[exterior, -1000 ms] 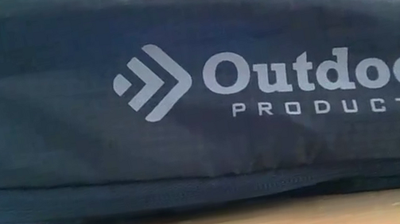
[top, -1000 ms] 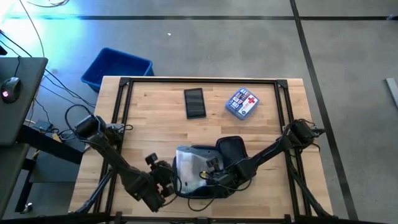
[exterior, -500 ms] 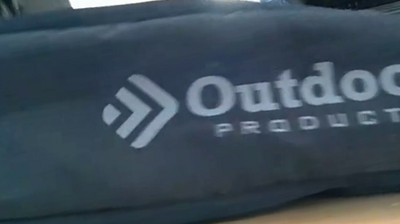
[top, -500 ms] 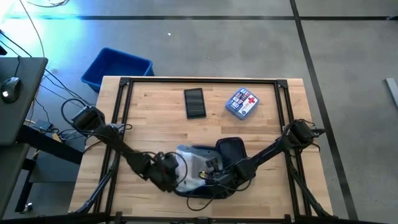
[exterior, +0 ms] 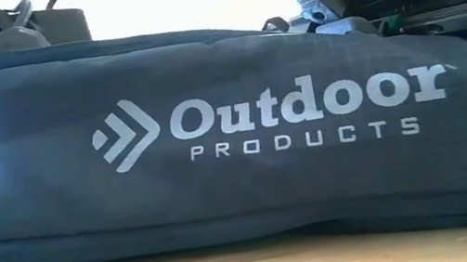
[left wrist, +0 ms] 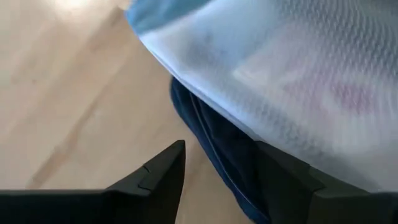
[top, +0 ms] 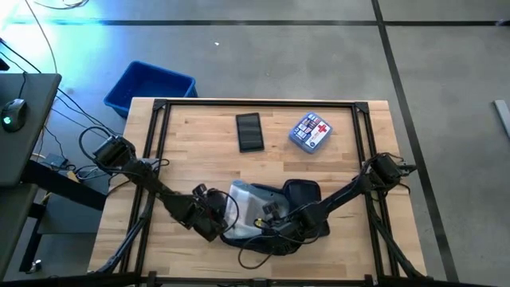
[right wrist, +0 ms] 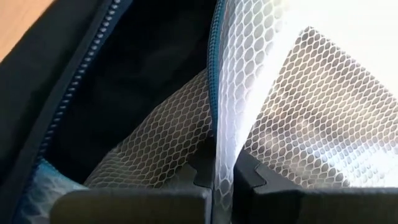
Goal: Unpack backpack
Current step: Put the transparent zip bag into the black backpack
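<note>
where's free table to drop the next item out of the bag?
Bare wood: far-left corner beside the phone, and the strip between phone, first-aid pouch and backpack. Near middle is crowded: backpack, mesh pouch, left gripper, right gripper.

Both arms reach in low toward the middle of the near side, elbows out wide, wrists angled at each other. The left gripper (top: 217, 223) has its fingers (left wrist: 158, 180) spread apart with the backpack's dark edge between them. The right gripper (right wrist: 214, 177) is pinched tight, with a thin fold of white mesh (right wrist: 227, 134) caught between its fingers.
</note>
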